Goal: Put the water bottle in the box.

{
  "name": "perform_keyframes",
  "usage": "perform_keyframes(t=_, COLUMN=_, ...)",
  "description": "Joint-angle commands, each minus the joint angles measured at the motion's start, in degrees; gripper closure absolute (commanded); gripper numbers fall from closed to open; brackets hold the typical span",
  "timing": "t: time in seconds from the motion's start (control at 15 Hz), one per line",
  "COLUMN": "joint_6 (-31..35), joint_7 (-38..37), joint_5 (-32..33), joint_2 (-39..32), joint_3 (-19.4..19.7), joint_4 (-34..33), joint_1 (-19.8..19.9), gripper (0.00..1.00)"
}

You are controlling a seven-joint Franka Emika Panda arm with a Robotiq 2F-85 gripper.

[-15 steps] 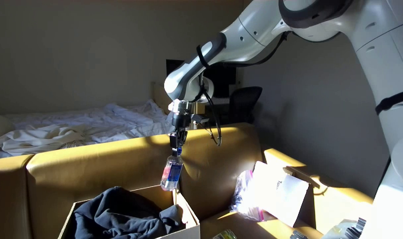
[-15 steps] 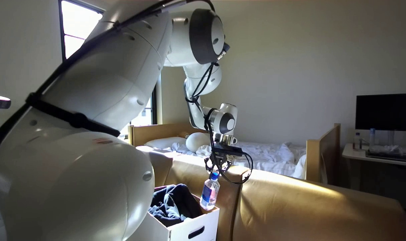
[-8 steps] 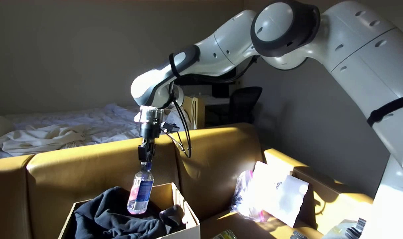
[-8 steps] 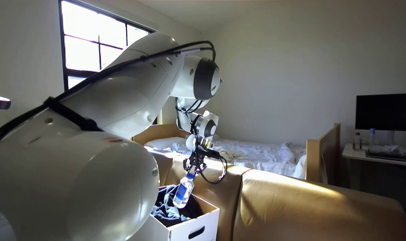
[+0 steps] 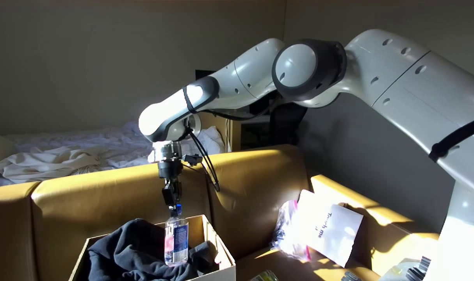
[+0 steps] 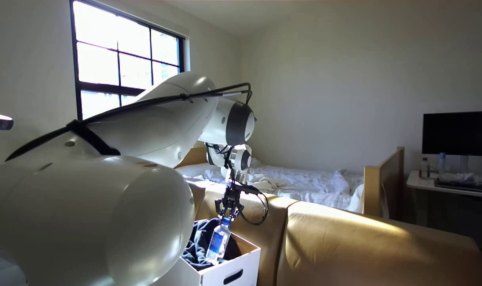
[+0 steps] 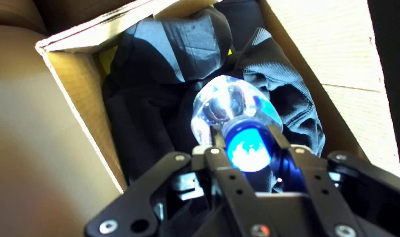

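Note:
The clear water bottle with a blue cap and blue-pink label hangs in my gripper in both exterior views (image 5: 177, 242) (image 6: 218, 244). My gripper (image 5: 174, 210) (image 6: 228, 214) is shut on its blue cap; in the wrist view the fingers (image 7: 247, 137) stand on either side of the cap above the bottle shoulder (image 7: 231, 102). The box (image 5: 219, 274) (image 6: 243, 265) is open, with bunched dark fabric (image 5: 127, 249) (image 7: 140, 125) in it. The bottle's lower part is inside the box opening, slightly tilted in an exterior view. I cannot tell whether its base touches the fabric.
The box stands on a tan sofa (image 5: 104, 199) (image 6: 356, 230), against its backrest. A cardboard box with white sheets (image 5: 330, 230) and a plastic bag (image 5: 287, 230) lie farther along the seat. A bright box flap (image 7: 338, 56) shows in the wrist view.
My gripper has carried the bottle from above the box's far corner over the box and down into its opening. The bottle has swung to more upright in an exterior view.

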State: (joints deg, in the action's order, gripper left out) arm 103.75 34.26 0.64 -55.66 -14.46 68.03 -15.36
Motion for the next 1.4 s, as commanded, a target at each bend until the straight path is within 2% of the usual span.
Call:
perform_keyframes(t=0.0, joint_6=-5.2, joint_7=-0.5, joint_5=1.2, joint_2=-4.9, joint_3=0.5, joint_4=-7.4, joint_1=-0.4, gripper=0.86)
perform_keyframes(t=0.27, joint_6=-4.9, joint_7=-1.1, joint_5=2.5, joint_2=-7.3, joint_3=1.9, joint_4=-11.5, joint_1=-1.3, gripper=0.86)
perform_keyframes(t=0.8, joint_6=-1.0, joint_7=-2.2, joint_5=8.2, joint_2=-8.1, joint_3=7.9, joint_4=-15.6, joint_1=-6.5, gripper=0.86)
perform_keyframes(t=1.0, joint_6=-0.5, joint_7=-3.4, joint_5=6.0, joint_2=-9.2, joint_3=8.6, joint_4=-16.6, joint_1=-5.4, gripper=0.86)
perform_keyframes(t=1.33, joint_6=2.1, joint_7=-5.8, joint_5=0.7, joint_2=-11.0, joint_3=7.3, joint_4=-15.4, joint_1=-2.3, gripper=0.86)
